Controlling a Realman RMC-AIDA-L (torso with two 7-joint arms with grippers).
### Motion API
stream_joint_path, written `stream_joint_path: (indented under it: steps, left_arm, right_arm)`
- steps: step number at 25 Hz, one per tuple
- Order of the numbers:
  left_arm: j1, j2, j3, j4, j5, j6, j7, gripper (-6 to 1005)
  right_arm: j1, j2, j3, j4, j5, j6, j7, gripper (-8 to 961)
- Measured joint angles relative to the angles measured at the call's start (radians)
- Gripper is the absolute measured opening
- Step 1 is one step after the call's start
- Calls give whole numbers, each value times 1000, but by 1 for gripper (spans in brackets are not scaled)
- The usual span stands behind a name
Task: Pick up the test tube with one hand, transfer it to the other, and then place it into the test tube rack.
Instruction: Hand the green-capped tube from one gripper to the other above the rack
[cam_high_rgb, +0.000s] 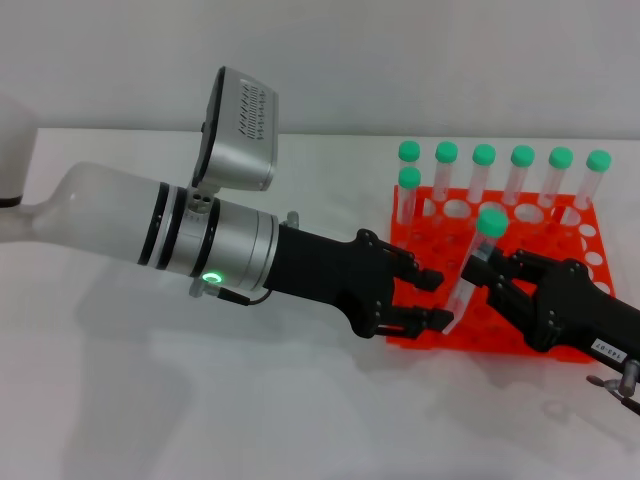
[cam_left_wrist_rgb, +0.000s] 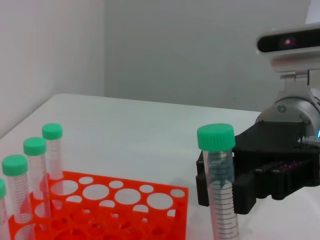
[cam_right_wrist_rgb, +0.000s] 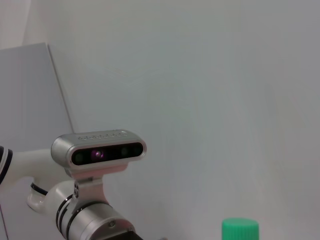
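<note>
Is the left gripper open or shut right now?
Open. In the head view the left gripper has its fingers spread, with the test tube's lower end beside them, while the right gripper is clamped on the tube.

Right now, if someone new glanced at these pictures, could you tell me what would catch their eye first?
Probably the bright orange rack at the right of the white table, with seven green-capped tubes standing along its far side. Next, the two black grippers meeting just in front of it: the right gripper holds one more tube upright by its upper part. The left gripper, on its thick silver wrist, sits open around the tube's lower end.
</note>
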Motion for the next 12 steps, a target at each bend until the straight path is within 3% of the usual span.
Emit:
stream_joint_path:
  steps: [1, 7, 12]
  left_arm:
    - [0, 0, 0, 0, -1, 0, -2, 335]
    - [7, 1, 0, -9, -8, 2, -8, 566]
    - [64, 1, 0, -72, -78, 36, -4, 665]
  right_arm:
    - [0, 0, 0, 0, 0, 0, 0, 208]
    - [0, 0, 4, 3, 1, -1, 0, 205]
    - [3, -1, 6, -2, 2, 9, -3, 203]
